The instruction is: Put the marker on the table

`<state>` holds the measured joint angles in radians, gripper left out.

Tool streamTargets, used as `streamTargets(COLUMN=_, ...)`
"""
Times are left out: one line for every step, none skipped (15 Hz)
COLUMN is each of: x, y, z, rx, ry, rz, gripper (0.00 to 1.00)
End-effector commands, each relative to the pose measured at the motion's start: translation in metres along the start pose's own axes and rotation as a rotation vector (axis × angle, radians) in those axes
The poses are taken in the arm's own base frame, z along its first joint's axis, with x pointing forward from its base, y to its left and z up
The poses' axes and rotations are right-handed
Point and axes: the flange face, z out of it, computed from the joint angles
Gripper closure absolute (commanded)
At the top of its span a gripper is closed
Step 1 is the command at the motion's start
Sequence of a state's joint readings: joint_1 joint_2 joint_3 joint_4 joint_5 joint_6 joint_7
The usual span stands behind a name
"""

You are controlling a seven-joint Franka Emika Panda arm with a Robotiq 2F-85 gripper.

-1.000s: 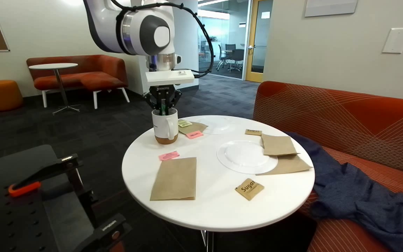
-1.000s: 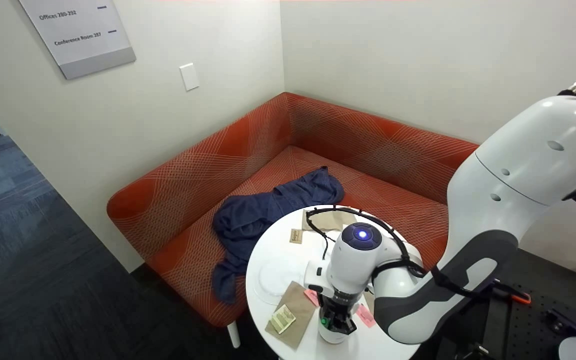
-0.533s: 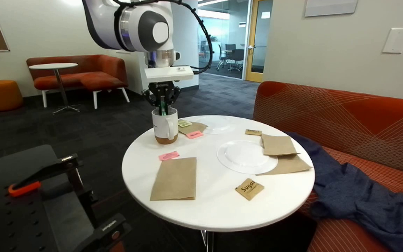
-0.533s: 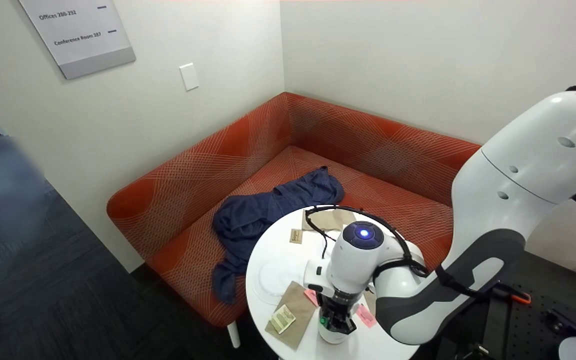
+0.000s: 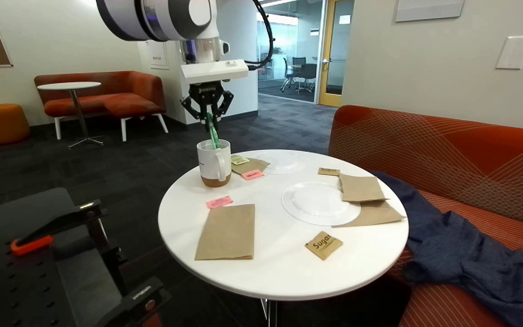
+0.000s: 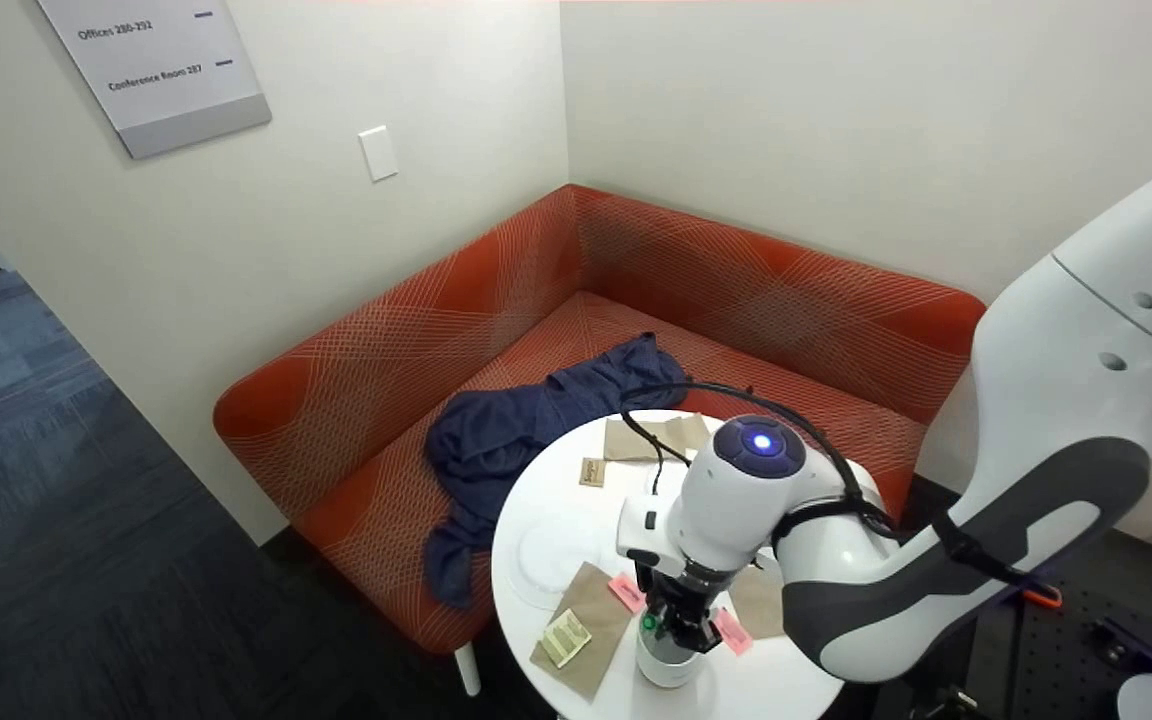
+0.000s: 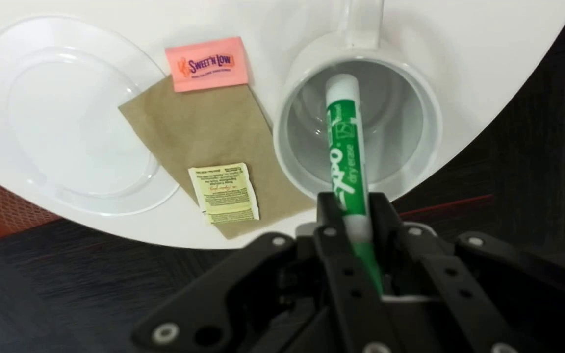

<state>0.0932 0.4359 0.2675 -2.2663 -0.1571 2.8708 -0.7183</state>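
Tool [image 7: 354, 208]: pinching green marker [image 7: 346, 142] by its upper part | Marker: tilted, lower end at mouth of white cup [image 5: 208, 164] | Cup: upright, far left of tabletop [image 5: 279, 263] in an exterior view | Just right: brown napkin [image 5: 256, 164], yellow packet [image 5: 239, 160] on it, pink packet [image 5: 253, 174] over its edge | Right of center: clear plate [image 5: 309, 200] | Near right: sugar packet [image 5: 324, 245]

A yellow packet [image 7: 226, 193] lies on a brown napkin [image 7: 214, 132].
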Motion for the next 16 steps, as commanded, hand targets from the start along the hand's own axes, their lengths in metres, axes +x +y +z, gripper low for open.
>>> streamTargets(x=-0.001, y=-0.013, z=-0.038, rx=-0.047, ry=-0.005, rz=0.013, gripper=0.95)
streamTargets(x=0.000, y=-0.014, z=-0.045, rx=-0.056, ry=0.002, rz=0.016, gripper=0.95)
streamTargets(x=0.003, y=-0.015, z=-0.052, rx=-0.063, ry=0.011, rz=0.011, gripper=0.95)
streamTargets(x=0.005, y=-0.016, z=-0.060, rx=-0.070, ry=0.017, rz=0.002, gripper=0.95)
streamTargets(x=0.006, y=-0.017, z=-0.068, rx=-0.080, ry=0.021, rz=-0.005, gripper=0.95)
streamTargets(x=0.008, y=-0.017, z=-0.076, rx=-0.088, ry=0.029, rz=-0.008, gripper=0.95)
streamTargets(x=0.009, y=-0.017, z=-0.083, rx=-0.099, ry=0.038, rz=-0.008, gripper=0.95)
streamTargets(x=0.009, y=-0.016, z=-0.090, rx=-0.110, ry=0.042, rz=-0.007, gripper=0.95)
streamTargets(x=0.009, y=-0.015, z=-0.098, rx=-0.122, ry=0.046, rz=-0.003, gripper=0.95)
streamTargets(x=0.007, y=-0.014, z=-0.105, rx=-0.135, ry=0.046, rz=0.003, gripper=0.95)
streamTargets(x=0.004, y=-0.011, z=-0.111, rx=-0.146, ry=0.047, rz=0.010, gripper=0.95)
streamTargets(x=-0.001, y=-0.008, z=-0.117, rx=-0.159, ry=0.039, rz=0.024, gripper=0.95)
streamTargets(x=-0.006, y=-0.005, z=-0.120, rx=-0.166, ry=0.035, rz=0.034, gripper=0.95)
streamTargets(x=-0.015, y=-0.001, z=-0.123, rx=-0.175, ry=0.016, rz=0.055, gripper=0.95)
streamTargets(x=-0.024, y=0.001, z=-0.124, rx=-0.180, ry=0.001, rz=0.074, gripper=0.95)
streamTargets(x=-0.033, y=0.003, z=-0.123, rx=-0.178, ry=-0.018, rz=0.093, gripper=0.95)
